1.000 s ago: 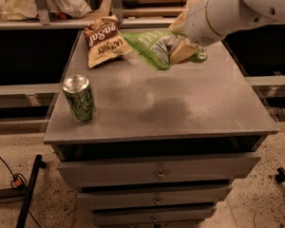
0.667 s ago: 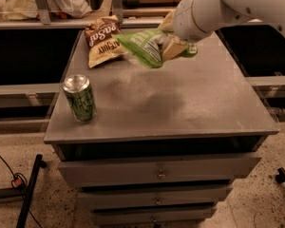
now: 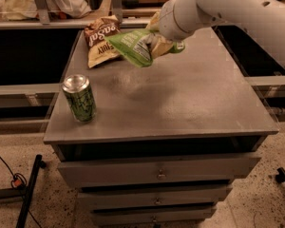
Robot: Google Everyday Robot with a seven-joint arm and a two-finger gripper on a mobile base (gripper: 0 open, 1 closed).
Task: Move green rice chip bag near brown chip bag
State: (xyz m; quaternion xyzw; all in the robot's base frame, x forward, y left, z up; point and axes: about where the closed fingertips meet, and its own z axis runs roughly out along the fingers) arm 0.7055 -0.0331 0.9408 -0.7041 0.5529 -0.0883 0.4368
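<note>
- The gripper [image 3: 157,43] is in the upper middle of the frame, at the end of the big white arm [image 3: 213,6]. It is starting to open on the body of the green rice chip bag [image 3: 128,45].
- The green bag hangs in the air over the back part of the gray table [image 3: 194,99]. It sticks out to the left of the gripper. We see its soft shadow on the table top below it.
- We think this bag is very light. It is thin foil with air and chips inside, so it bends and crinkles. The foil is smooth and could slip. The chips break if we squeeze hard.
- The best place to hold it is a flat edge or corner, but the gripper has it by the body. A soft pinch is enough.
- The green bag has a white label patch and small white letters. We cannot read them.
- The brown chip bag [image 3: 99,42] lies flat at the back left of the table, just left of the green bag. The green bag's tip looks like it is over its right edge. We cannot tell if they touch.
- On its brown top we read big white letters like "Sal". The words on the tan part are not clear to us.
- A green can [image 3: 79,99] stands upright near the front left corner, well apart from both bags. We cannot read it.
</note>
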